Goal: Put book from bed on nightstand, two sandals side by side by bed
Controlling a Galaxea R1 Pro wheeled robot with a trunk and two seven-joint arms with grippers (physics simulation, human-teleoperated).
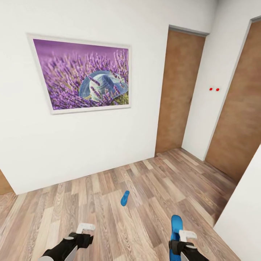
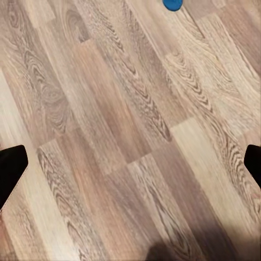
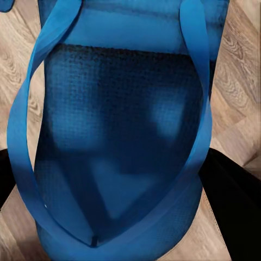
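Observation:
One blue sandal lies flat on the wood-plank floor ahead of me, between the two arms; its edge shows in the left wrist view. The other sandal hangs in my right gripper, which is shut on it. Seen close in the right wrist view, its sole and straps lie between the dark fingers. My left gripper hovers above bare floor, open and empty, its fingertips wide apart. The book, the bed and the nightstand are out of view.
A white wall with a framed lavender picture faces me. Two brown wooden doors stand at the right, around a wall corner. A white surface rises at the lower right edge.

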